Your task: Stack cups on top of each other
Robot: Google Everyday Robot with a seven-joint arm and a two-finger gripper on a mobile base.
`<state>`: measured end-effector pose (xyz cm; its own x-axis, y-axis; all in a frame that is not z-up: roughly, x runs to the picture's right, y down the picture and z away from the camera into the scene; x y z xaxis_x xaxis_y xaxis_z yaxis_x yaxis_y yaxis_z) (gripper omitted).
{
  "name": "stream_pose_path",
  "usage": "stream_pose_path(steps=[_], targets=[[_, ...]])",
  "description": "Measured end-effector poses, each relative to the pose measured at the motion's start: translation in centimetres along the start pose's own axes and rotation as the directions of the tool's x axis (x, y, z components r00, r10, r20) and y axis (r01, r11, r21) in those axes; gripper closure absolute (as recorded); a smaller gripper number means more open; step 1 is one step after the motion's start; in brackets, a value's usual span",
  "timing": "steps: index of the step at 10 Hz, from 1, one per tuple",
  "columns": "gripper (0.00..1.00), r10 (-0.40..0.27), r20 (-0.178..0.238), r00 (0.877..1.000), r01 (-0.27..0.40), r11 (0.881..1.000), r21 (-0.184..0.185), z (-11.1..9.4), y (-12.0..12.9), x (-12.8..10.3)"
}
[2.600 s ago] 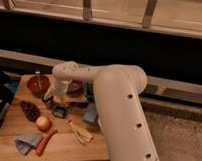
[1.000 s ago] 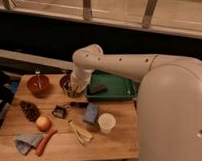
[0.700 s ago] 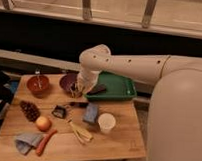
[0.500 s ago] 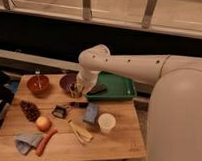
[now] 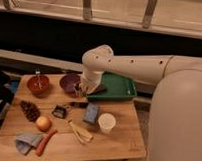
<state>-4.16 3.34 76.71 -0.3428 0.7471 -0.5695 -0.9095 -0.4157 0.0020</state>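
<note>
**Bench scene, 1 arm and 2 cups.** The gripper (image 5: pixel 82 89) hangs well above the far side of the wooden bench (image 5: pixel 123 142). It is at the right rim of the wide purple bowl (image 5: pixel 67 82) and just beside the left end of the shallow green plastic tray (image 5: pixel 120 88). It stands out against the tray and bowl, but whether it is wide, narrow or carrying anything cannot be told.

The 2 task objects lie nearer the front:
- **Metal cup:** the small, dark, shiny metal cup (image 5: pixel 59 111) sits left of centre; its pose is too small to read.
- **White cup:** the larger, plain white, tapered cup (image 5: pixel 106 122) stands mouth-up to the right.
- **Between them:** a blue-grey pad (image 5: pixel 91 113) lies between the cups.

The cups are apart and not nested, so stacking is judged not yet begun. The white cup's open, wider mouth makes it the likely receiver and the metal cup the likely insert. The gripper is near neither cup; as whether it carries anything cannot be told, the next requirement is left open. The red-brown bowl (image 5: pixel 38 84) and the brown pine cone (image 5: pixel 30 111) play no part in the task, though the pad crowds the path between the cups
</note>
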Motion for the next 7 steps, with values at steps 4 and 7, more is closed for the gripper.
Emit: stream_pose_path(steps=[4, 7], targets=[[0.83, 0.175, 0.040, 0.984, -0.177, 0.983, 0.057, -2.4, -10.3, -0.2], [0.83, 0.268, 0.052, 0.962, -0.272, 0.959, 0.076, -3.2, -14.8, 0.5]])
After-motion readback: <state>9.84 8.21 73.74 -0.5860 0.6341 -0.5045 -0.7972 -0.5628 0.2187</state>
